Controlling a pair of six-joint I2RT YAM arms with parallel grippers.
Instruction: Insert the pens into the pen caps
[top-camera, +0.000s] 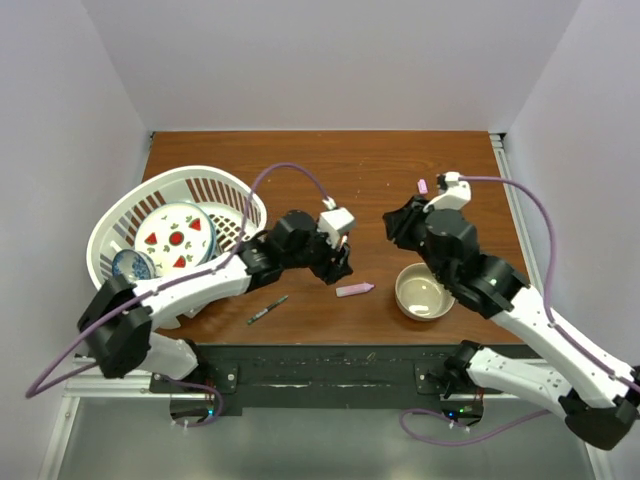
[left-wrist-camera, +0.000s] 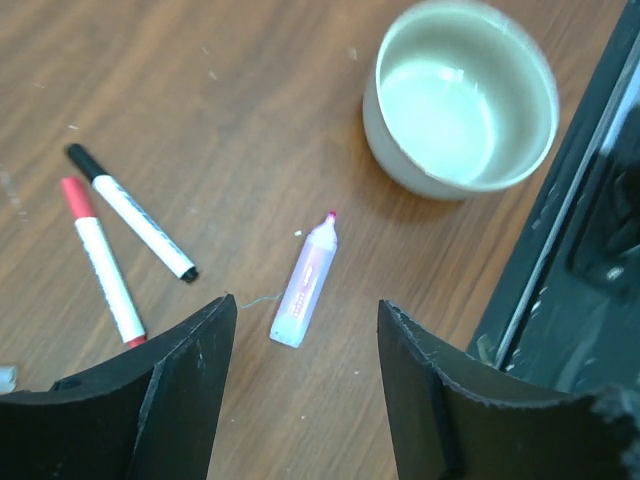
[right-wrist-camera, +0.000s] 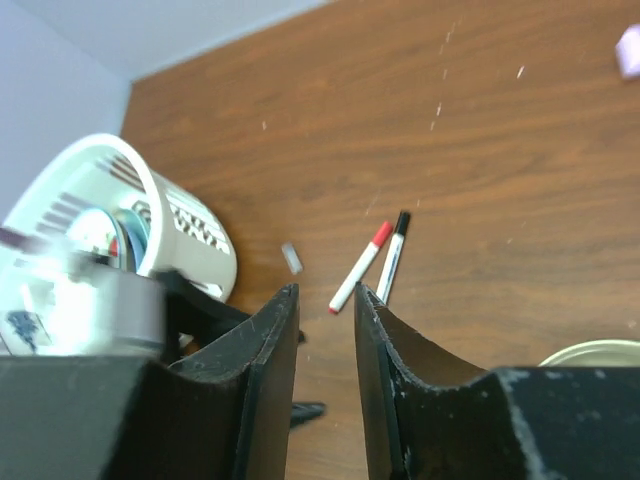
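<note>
A thick pink pen (left-wrist-camera: 305, 283) lies uncapped on the table just ahead of my open, empty left gripper (left-wrist-camera: 306, 318); it also shows in the top view (top-camera: 354, 290). Two white pens lie side by side to its left, one with a red cap end (left-wrist-camera: 100, 262), one with a black cap end (left-wrist-camera: 130, 212). The right wrist view shows them too, red (right-wrist-camera: 358, 270) and black (right-wrist-camera: 392, 256), beyond my right gripper (right-wrist-camera: 325, 292), whose jaws stand narrowly apart, holding nothing. A thin dark grey pen (top-camera: 267, 309) lies near the front. A pale pink cap (top-camera: 423, 186) sits far right.
A cream bowl (top-camera: 424, 291) stands right of the pink pen. A white laundry basket (top-camera: 130, 215) with a strawberry plate lies at the left. A small clear piece (right-wrist-camera: 291, 258) lies near the white pens. The table's front edge is close in front of the pens.
</note>
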